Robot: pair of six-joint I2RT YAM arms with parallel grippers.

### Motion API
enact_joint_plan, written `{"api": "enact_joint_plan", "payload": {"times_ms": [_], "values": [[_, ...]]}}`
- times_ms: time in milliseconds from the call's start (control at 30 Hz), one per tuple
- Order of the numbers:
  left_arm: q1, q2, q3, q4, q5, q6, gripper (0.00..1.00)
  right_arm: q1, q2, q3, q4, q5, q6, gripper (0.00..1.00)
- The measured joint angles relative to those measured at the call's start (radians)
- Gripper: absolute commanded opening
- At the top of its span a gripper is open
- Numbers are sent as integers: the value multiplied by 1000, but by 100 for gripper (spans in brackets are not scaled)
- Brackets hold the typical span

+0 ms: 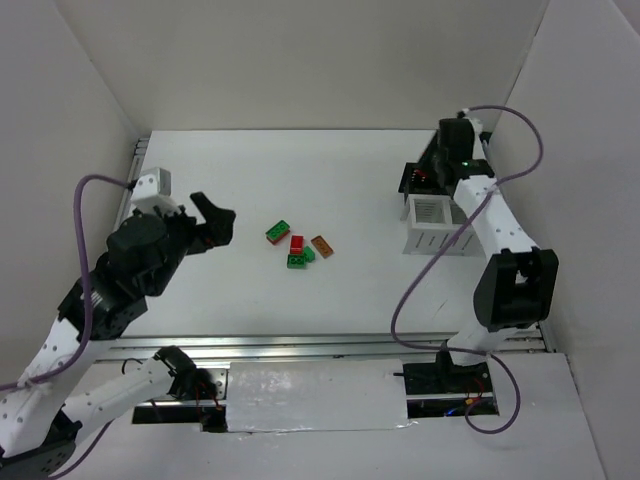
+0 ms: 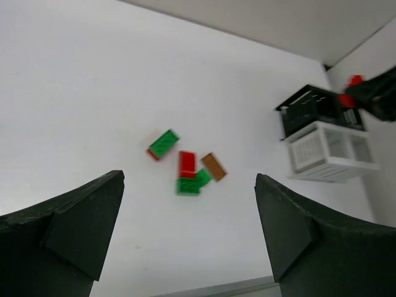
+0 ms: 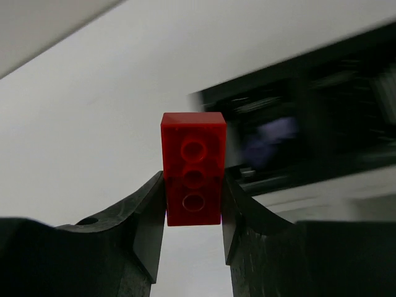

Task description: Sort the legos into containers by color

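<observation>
**Step in hand:** delivery of one red piece to a container.

**Right arm:** The right claw (image 3: pixel 193 201) is clamping the held red brick (image 3: pixel 193 176) across its long sides, with the upper half of the brick standing clear above the fingertips. The arm is reaching to the far right of the table (image 1: pixel 350 180). It is holding the brick in the air at the black container (image 1: pixel 413 178), which is sitting directly behind the white container (image 1: pixel 433 225). In the wrist view the black container is blurred. A lavender shape (image 3: pixel 272 139) is showing inside it, but what it is cannot be told, nor which compartment the brick is hanging over.

**Left arm:** The left claw (image 1: pixel 214 215) is standing released, jaws wide apart and grasping nothing. It is hovering left of the loose pile and well apart from it.

**Pieces lying unsorted mid-table:**
- green-on-red brick (image 1: pixel 278 232)
- loose red brick (image 1: pixel 297 244)
- green bricks (image 1: pixel 300 260), touching the loose red brick
- orange-brown brick (image 1: pixel 322 245), just beside it

**Judgement:** Sorting is at an early stage.

**Next move:**
- Centre the held brick over the compartment chosen for red.
- Lower it past the rim and release it, so that it is not bouncing off the slatted wall.
- The stacked two-colour piece will likely need both claws to separate.
</observation>
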Motion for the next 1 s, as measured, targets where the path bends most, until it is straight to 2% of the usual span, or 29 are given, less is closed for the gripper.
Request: {"api": "enact_joint_plan", "payload": {"times_ms": [67,133,267,333,433,533,600,700,767,1000], "values": [[0,-79,-77,-35,-54,17,100,-122,75,36,-55,116,18,0],[0,-146,-144,-77,-97,26,100,-189,145,86,-122,216,35,0],[0,-204,-262,-103,-122,52,99,-213,248,183,-184,287,49,0],[0,-200,-294,-116,-113,68,100,-215,275,210,-196,307,52,5],[0,-168,-301,-119,-101,87,100,-217,282,218,-212,325,51,15],[0,-144,-301,-117,-90,102,100,-223,286,229,-219,336,51,48],[0,-138,-301,-117,-83,105,99,-229,296,246,-225,339,51,61],[0,-145,-301,-116,-69,117,99,-236,305,258,-228,340,47,94],[0,-162,-301,-111,-64,124,100,-238,305,258,-229,336,40,100],[0,-161,-301,-109,-75,123,100,-212,282,279,-251,304,0,99]]}}
